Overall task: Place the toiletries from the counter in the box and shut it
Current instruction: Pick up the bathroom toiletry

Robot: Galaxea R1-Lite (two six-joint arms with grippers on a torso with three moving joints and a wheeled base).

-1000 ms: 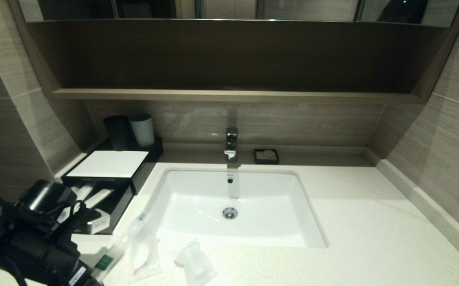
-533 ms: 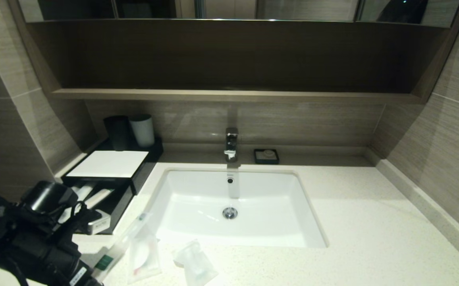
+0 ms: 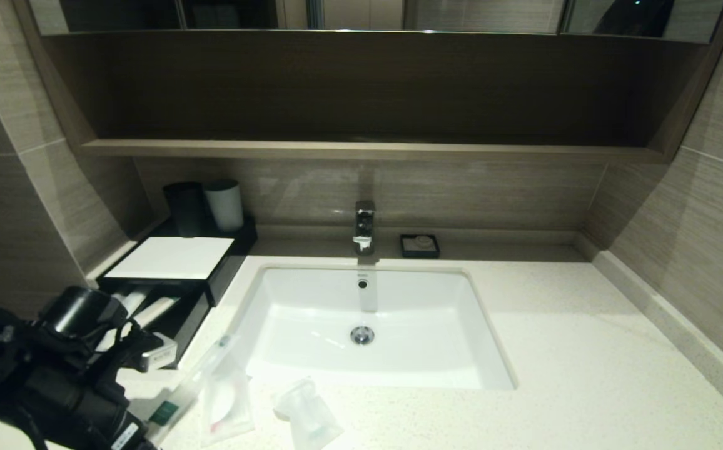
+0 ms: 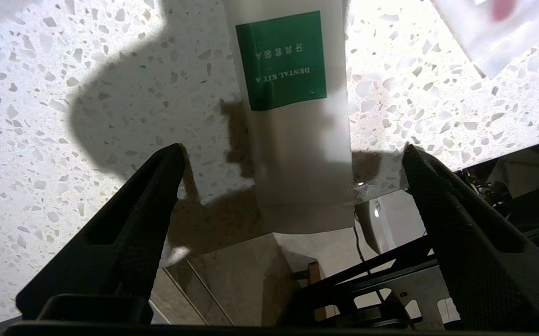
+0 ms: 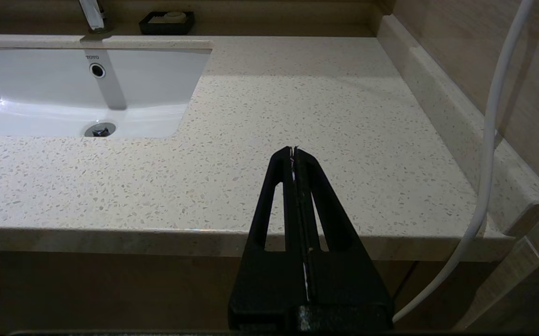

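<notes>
The dental kit packet (image 4: 293, 116), white with a green label, lies at the counter's front left and overhangs its edge. It also shows in the head view (image 3: 164, 412). My left gripper (image 4: 292, 148) is open, one finger on each side of the packet's overhanging end, not touching it. Two clear packets (image 3: 227, 397) (image 3: 308, 415) lie on the counter in front of the sink. The black box (image 3: 211, 284) stands at the left with a white lid (image 3: 171, 257) over its back half; its open front holds several white items. My right gripper (image 5: 293, 150) is shut and empty over the counter's front right.
A white sink (image 3: 368, 325) with a tap (image 3: 364, 225) fills the middle. A black cup (image 3: 183, 209) and a white cup (image 3: 224, 205) stand on the back of the box. A soap dish (image 3: 419, 245) sits by the back wall. Walls close in left and right.
My left arm has shifted slightly down, nearer the dental kit packet. The packets and the box have not moved.
</notes>
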